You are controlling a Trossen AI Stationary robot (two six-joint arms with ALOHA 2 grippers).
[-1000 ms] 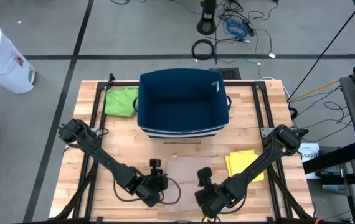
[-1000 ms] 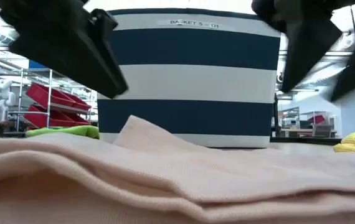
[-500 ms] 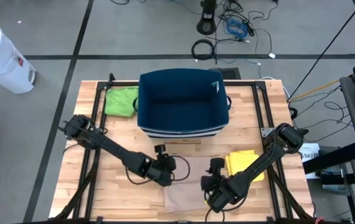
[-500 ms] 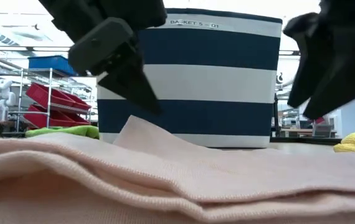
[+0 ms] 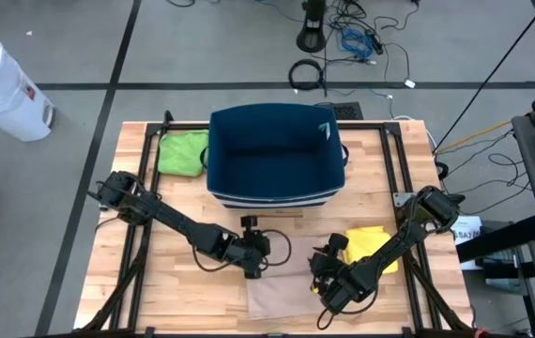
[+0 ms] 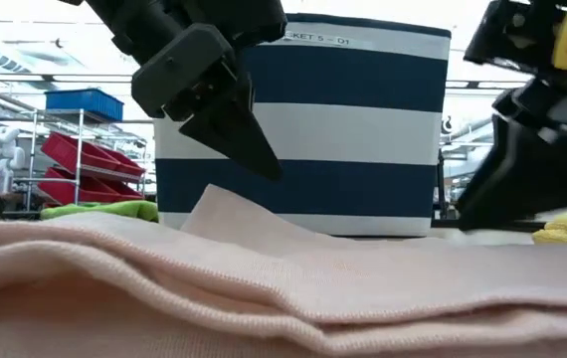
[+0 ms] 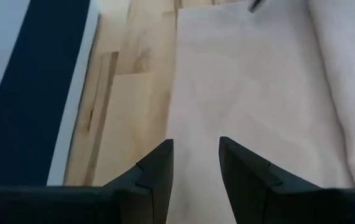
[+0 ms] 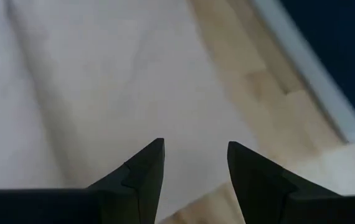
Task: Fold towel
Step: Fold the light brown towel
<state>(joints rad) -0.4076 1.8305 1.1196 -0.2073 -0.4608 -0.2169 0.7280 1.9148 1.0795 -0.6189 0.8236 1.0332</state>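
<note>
Starting at your left: a green cloth (image 5: 182, 152) lies on the wooden table (image 5: 136, 282) at its far left, just beside the striped basket (image 5: 276, 156).

Left gripper (image 5: 252, 264) sits over the near-centre of the table, at the far left corner of the towel (image 5: 282, 295). From its wrist camera you see its two fingers (image 7: 157, 174) parted, with bare pale cloth showing in the gap; nothing is pinched, so it is released. In the low view this gripper (image 6: 249, 149) hangs above the towel (image 6: 264, 288), tips clear of the cloth.

The towel itself: pale pink, lying at the near edge of the table, centred between the two grippers and in front of the basket (image 6: 303, 124). From the low camera you see it stacked in layers, with one corner flap sticking up towards the basket. Looks folded at least once; how many layers, you cannot tell.

Right gripper (image 5: 327, 275) hovers at the towel's right edge. Its wrist view shows its fingers (image 8: 141, 174) apart, with towel (image 8: 103, 93) and table planks between and ahead of them; empty, released.

Far right: a yellow cloth (image 5: 369, 246) lies on the table near the right arm, partly under it, close to the towel but apart from it.
</note>
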